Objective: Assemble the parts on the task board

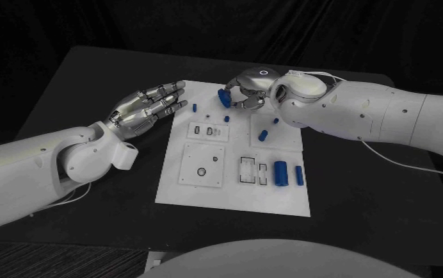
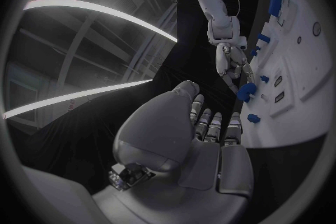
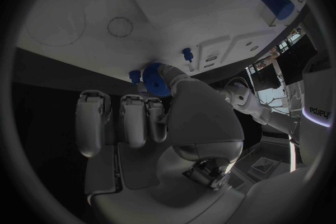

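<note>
Parts in blue lie scattered over the white task board, which sits flat in the middle of the black table. The right hand hangs over the board's far edge and pinches a blue part between thumb and fingertips; that piece is a flat, toothed disc in a saturated blue, tilted in the grip. Two blue cylinders lie side by side near the board's right edge, the left one thicker than its slim neighbour. A small blue peg lies further back on the right half, and a tiny blue stud stands at the far left corner. The left hand hovers just off the board's far left corner, fingers straight and apart, holding nothing.
</note>
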### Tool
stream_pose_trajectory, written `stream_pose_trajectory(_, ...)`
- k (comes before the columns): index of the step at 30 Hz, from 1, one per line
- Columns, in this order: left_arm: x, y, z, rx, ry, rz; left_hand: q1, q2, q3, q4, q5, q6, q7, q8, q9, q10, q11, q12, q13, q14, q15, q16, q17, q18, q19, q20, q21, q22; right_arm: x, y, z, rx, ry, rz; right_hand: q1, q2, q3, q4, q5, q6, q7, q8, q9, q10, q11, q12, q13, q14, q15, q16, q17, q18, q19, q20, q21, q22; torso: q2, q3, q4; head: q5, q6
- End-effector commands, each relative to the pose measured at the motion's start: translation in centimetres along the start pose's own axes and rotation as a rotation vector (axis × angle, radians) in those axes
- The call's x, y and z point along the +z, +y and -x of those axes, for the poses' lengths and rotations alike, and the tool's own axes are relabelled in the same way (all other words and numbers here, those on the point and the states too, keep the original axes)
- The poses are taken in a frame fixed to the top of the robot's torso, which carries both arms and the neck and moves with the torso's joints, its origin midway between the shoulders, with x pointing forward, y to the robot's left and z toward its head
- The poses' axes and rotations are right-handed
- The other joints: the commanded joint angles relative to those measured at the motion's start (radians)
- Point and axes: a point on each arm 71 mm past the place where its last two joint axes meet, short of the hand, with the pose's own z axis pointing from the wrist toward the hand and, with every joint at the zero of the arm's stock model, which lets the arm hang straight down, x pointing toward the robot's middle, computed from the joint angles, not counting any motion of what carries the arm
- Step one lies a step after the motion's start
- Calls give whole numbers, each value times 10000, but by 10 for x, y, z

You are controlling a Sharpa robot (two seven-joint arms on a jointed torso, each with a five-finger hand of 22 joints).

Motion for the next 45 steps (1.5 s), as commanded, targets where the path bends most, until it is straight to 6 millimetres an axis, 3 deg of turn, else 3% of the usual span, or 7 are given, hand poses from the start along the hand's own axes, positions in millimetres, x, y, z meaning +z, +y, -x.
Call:
stream_pose_trajectory(1, 0, 0, -2, -81, 137, -82, -102, -4, 49, -10, -68, 46, 45, 35, 9, -13, 74, 59, 9, -5, 53, 37, 6, 116, -1, 64, 15, 2, -1, 5, -4, 0, -1, 202, -8, 80, -15, -28, -91, -92, 1, -65, -58, 886, -75, -50, 2401, 819, -82, -53, 1347, 50, 533, -63, -73, 2250, -4, -6, -1, 20, 2)
stream_pose_trajectory(12, 0, 0, -1, -75, 127, -69, -115, 16, 111, -16, -66, 46, 46, 42, 9, -17, 74, 65, 8, -5, 52, 40, 6, 117, 0, 64, 15, 2, -1, 7, -1, 23, -507, 455, 53, 132, -44, -57, -204, -586, -7, -88, -290, 880, -79, -58, 2386, 817, -86, -62, 1324, 49, 537, -66, -78, 2251, 3, -7, 25, -1, 10)
stream_pose_trajectory(36, -1, 0, 0, -54, 84, -33, -122, 33, 176, -29, -62, 44, 48, 48, 8, -22, 75, 69, 7, -7, 51, 41, 6, 117, 0, 64, 15, 2, -3, 11, 4, 36, -1196, 871, 50, 217, -41, -26, -211, -309, 38, 27, -239, 909, -55, -32, 2425, 823, -73, -46, 1350, 42, 552, -62, -55, 2261, 3, -12, 21, 38, -31)
stream_pose_trajectory(40, -1, 0, 0, -47, 65, -43, -122, 33, 176, -29, -62, 44, 48, 48, 8, -22, 75, 69, 7, -7, 51, 41, 6, 117, 0, 64, 15, 2, -2, 12, 5, 71, -1214, 888, 10, 312, -46, 39, -258, -90, 53, 132, -230, 914, -38, -27, 2430, 826, -58, -37, 1361, 40, 555, -50, -53, 2263, 2, -10, 10, 43, -19)
stream_pose_trajectory(42, -1, 0, 0, -46, 62, -47, -122, 33, 176, -29, -62, 44, 48, 48, 8, -22, 75, 69, 7, -7, 51, 41, 6, 117, 0, 64, 15, 2, -1, 13, 6, 158, -1204, 864, 24, 434, -4, 81, -27, 449, 104, 384, -157, 963, -7, 20, 2502, 825, -33, -35, 1356, 35, 566, -32, -38, 2270, 3, -11, 13, 50, 6)
stream_pose_trajectory(45, -1, 0, 0, -47, 65, -54, -125, 35, 196, -34, -60, 51, 48, 52, 9, -19, 75, 85, 9, -3, 51, 49, 8, 117, 4, 64, 17, 4, 3, 15, 10, 268, -1122, 763, 12, 427, -20, 102, -25, 739, 164, 504, -110, 991, 37, 47, 2544, 825, -1, -35, 1350, 29, 580, -9, -15, 2278, 0, -9, 17, 55, 10)
